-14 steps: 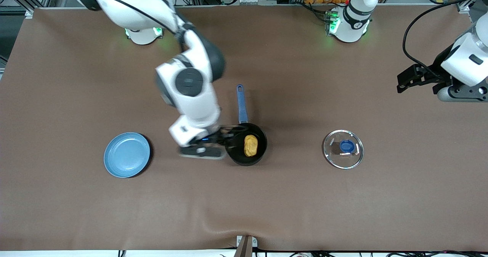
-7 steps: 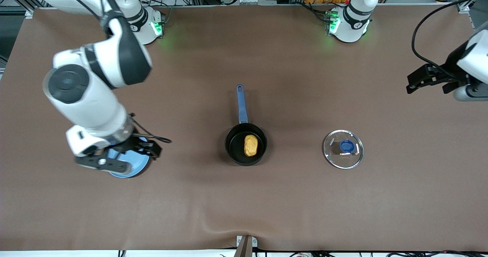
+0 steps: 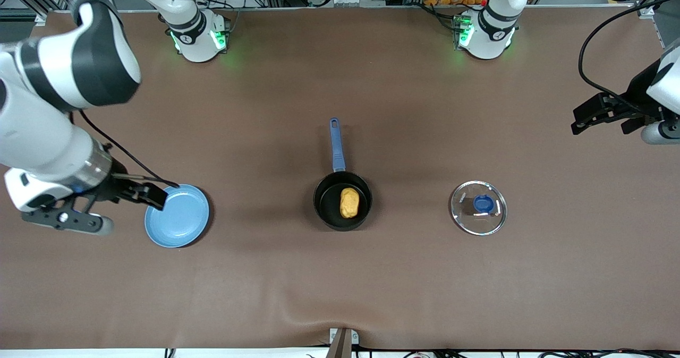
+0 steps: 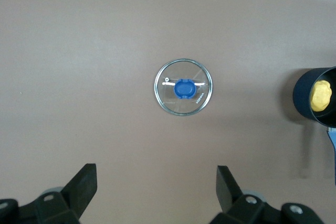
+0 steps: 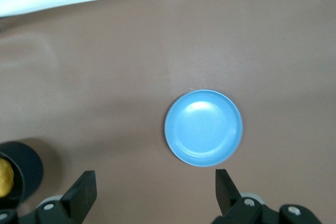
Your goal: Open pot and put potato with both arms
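The black pot (image 3: pixel 329 217) with a long blue handle (image 3: pixel 336 144) stands uncovered at the table's middle. The yellow-orange potato (image 3: pixel 349 202) lies inside it. Both also show in the left wrist view, the pot (image 4: pixel 304 97) and the potato (image 4: pixel 321 96), and the pot shows in the right wrist view (image 5: pixel 23 170). My right gripper (image 3: pixel 147 195) is open and empty, up beside the light-blue plate at the right arm's end. My left gripper (image 3: pixel 592 114) is open and empty, raised over the left arm's end of the table.
A flat light-blue plate (image 3: pixel 180 222) lies toward the right arm's end and shows in the right wrist view (image 5: pixel 203 128). The round glass lid (image 3: pixel 465 217) with a blue knob (image 3: pixel 482 203) lies on the table toward the left arm's end, also in the left wrist view (image 4: pixel 184 87).
My right arm has swung away from the pot, past the plate, to the right arm's end of the table. The potato stays in the pot. My left gripper has drifted slightly outward.
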